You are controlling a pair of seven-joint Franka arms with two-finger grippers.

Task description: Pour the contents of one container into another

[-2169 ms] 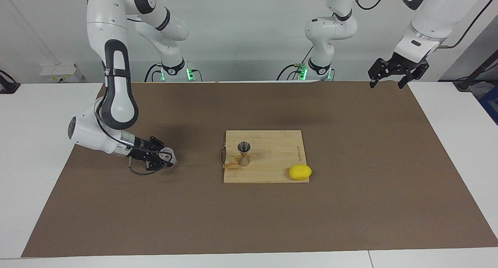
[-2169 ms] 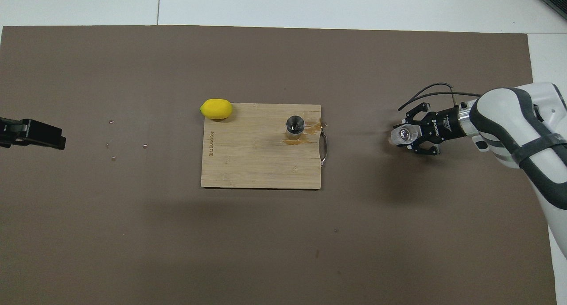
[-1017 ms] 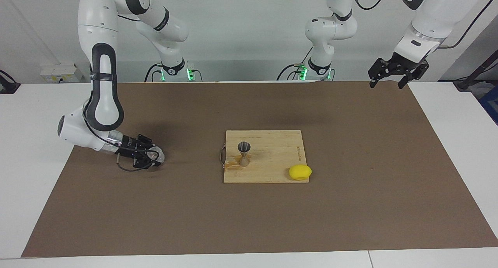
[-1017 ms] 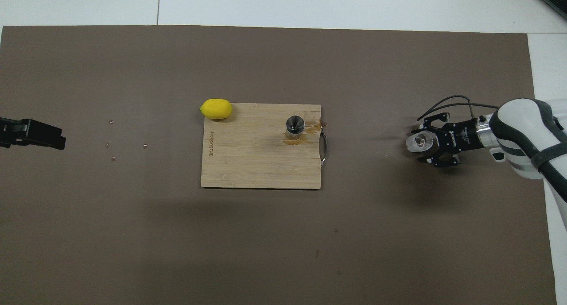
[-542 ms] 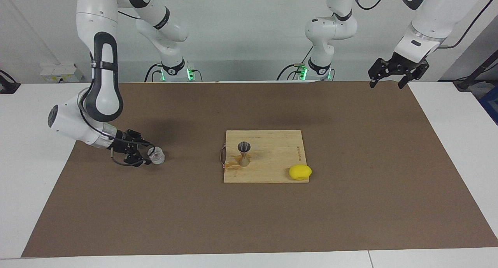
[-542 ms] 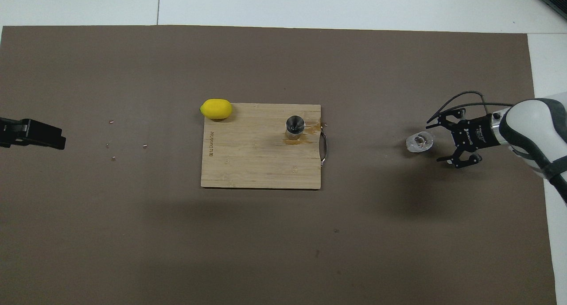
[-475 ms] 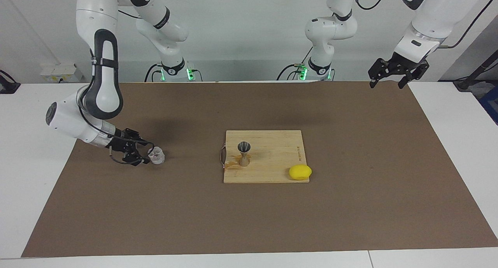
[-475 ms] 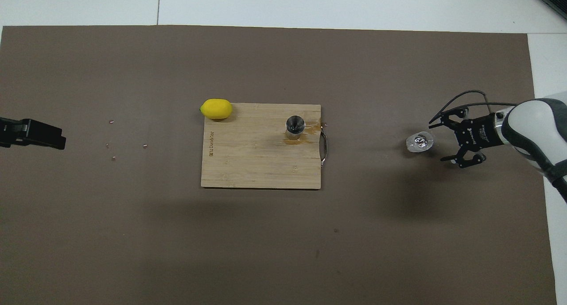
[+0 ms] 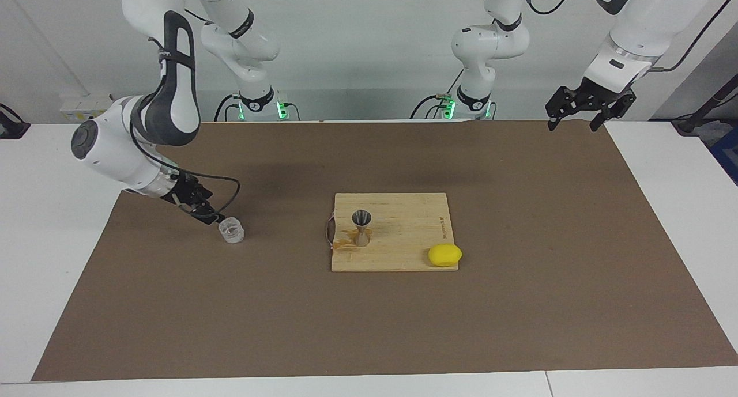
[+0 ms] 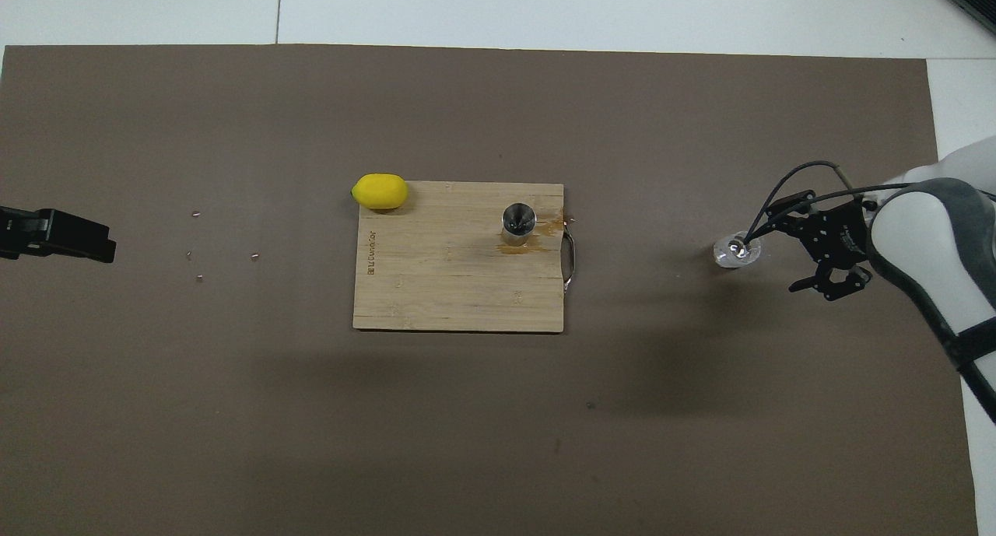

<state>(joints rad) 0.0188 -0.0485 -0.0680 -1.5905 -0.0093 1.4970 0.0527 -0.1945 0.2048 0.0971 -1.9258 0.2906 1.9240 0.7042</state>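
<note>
The clear ribbed glass cup (image 9: 231, 231) (image 10: 735, 250) stands upright on the brown mat, toward the right arm's end of the table, with nothing gripping it. My right gripper (image 9: 206, 208) (image 10: 783, 249) is open and hangs just beside the cup, clear of it. The silvery hourglass jigger (image 9: 361, 227) (image 10: 518, 223) stands upright on the wooden cutting board (image 9: 403, 235) (image 10: 451, 287), near the board's handle. A brownish wet patch (image 9: 343, 244) (image 10: 548, 226) lies on the board beside the jigger. My left gripper (image 9: 572, 123) (image 10: 58, 235) waits open, raised over the mat's edge at the left arm's end.
A yellow lemon (image 9: 444, 254) (image 10: 380, 191) rests at the board's corner away from the robots, toward the left arm's end. Small crumbs (image 10: 198, 248) dot the mat between the board and the left gripper. The right arm's cable (image 10: 786, 186) loops over the cup.
My right gripper has opened and let go of the glass cup, then drawn back and risen toward the right arm's end. The cup stays standing on the mat. The left arm has not moved.
</note>
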